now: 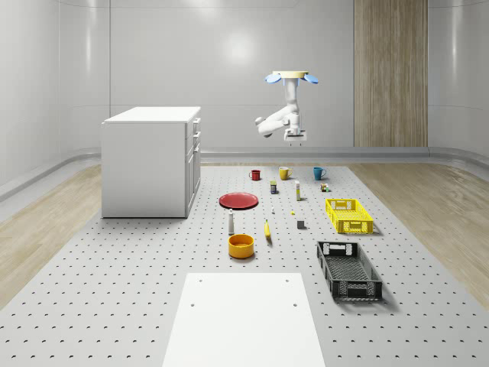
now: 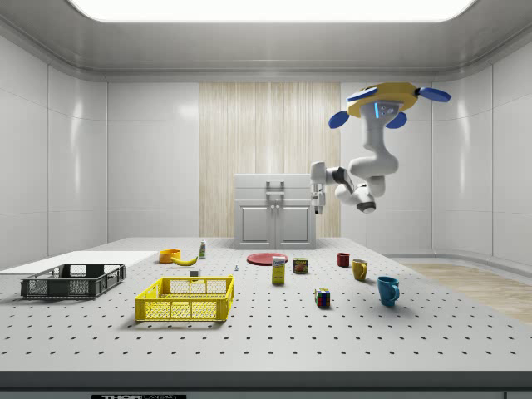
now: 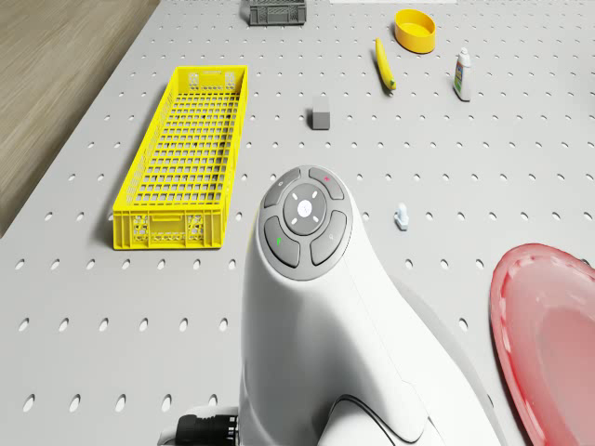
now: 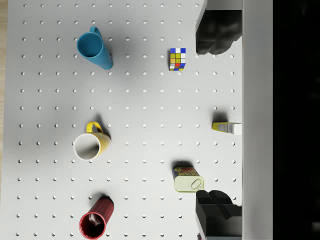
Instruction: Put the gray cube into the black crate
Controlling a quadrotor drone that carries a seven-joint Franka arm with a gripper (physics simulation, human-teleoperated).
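Note:
The small gray cube [image 1: 301, 224] sits on the perforated table between the banana and the yellow crate, and the drone view has this gray cube [image 3: 321, 118] beside the yellow crate too. The black crate [image 1: 348, 269] stands empty near the table's front right; the black crate [image 2: 73, 281] is at the side view's left. The drone [image 1: 291, 76] hovers high over the table's far end, above the mugs. My gripper [image 1: 296, 136] hangs well above the table, far from the cube. In the wrist view my gripper [image 4: 216, 122] is open, its fingers [image 4: 215, 32] wide apart and holding nothing.
A yellow crate [image 1: 348, 215] lies just behind the black one. Red plate [image 1: 239, 200], orange bowl [image 1: 241, 245], banana [image 1: 267, 229] and a bottle sit mid-table. Red mug [image 4: 95, 222], yellow mug [image 4: 89, 145], blue mug [image 4: 94, 48], Rubik's cube [image 4: 177, 58] and a can [image 4: 188, 180] lie below the gripper. A white cabinet [image 1: 153, 160] stands left.

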